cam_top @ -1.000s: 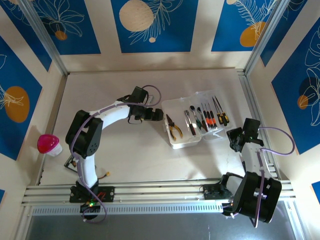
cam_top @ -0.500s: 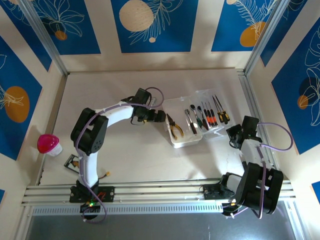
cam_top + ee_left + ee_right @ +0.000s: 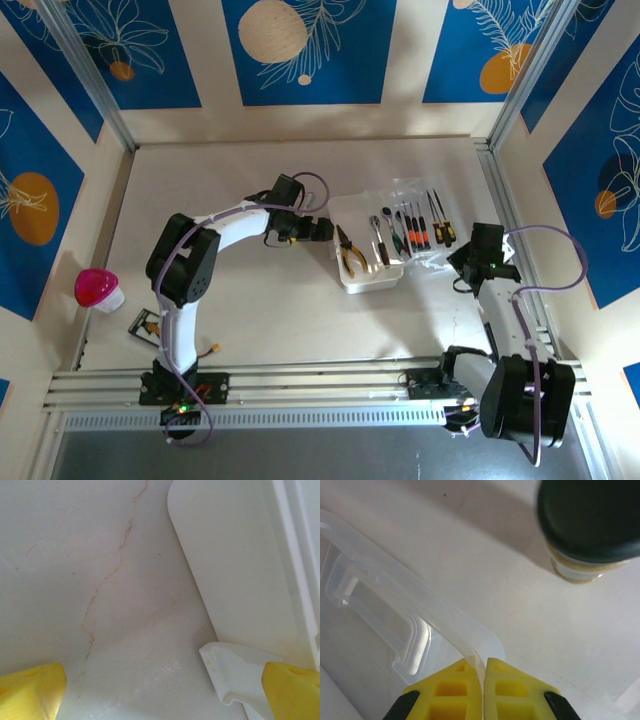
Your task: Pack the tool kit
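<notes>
I am seeing the tool kit [image 3: 375, 250] at the table's 3 o'clock, right gripper [image 3: 483, 677] pinching its clear lid [image 3: 435, 612], left gripper [image 3: 161, 687] gaping wide at its 9 o'clock side. Pink ball [image 3: 96, 288] and black card [image 3: 147, 324] are lying at 8 o'clock.

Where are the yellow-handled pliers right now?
In the top view, the pliers lie at the left end of the clear case, just right of the left gripper, with the screwdrivers further right.
</notes>
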Controlling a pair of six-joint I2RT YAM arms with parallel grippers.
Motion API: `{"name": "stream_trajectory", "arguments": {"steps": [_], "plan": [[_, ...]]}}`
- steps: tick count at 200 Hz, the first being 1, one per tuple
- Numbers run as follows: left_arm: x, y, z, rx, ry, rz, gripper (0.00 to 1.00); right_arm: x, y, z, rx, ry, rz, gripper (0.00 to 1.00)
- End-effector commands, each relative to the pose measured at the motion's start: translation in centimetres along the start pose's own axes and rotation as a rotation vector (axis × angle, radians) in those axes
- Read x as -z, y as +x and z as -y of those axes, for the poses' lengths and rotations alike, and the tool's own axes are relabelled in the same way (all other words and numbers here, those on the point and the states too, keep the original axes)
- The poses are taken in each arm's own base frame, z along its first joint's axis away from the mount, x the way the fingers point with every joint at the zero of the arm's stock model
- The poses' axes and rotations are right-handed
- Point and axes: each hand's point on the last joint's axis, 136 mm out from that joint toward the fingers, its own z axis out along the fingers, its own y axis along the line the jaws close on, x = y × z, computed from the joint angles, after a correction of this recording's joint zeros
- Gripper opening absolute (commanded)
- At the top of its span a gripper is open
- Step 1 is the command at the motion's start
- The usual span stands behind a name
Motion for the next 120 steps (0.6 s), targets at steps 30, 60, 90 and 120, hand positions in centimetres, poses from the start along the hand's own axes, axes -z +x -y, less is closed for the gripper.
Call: {"name": "stream_trajectory", "arguments": {"steps": [30,60,90,120], "plan": [[-1.7,1.1,1.0,-0.016,0.021,-0.040,1.00,3.6,-1.1,-4.2,0.174,-0.066,0.080,0.00],[-1.6,1.2,1.1,-0.018,0.020,-0.041,1.00,5.2,-1.2,-6.0,0.257,-0.079,0.121,0.00],[-1.7,1.2,1.2,-0.018,0.022,-0.040,1.00,7.4,-0.9,-8.3,0.350,-0.104,0.166,0.00],[-1.7,1.1,1.3,-0.020,0.024,-0.040,1.00,9.2,0.9,-10.9,0.433,-0.144,0.170,0.00]]}}
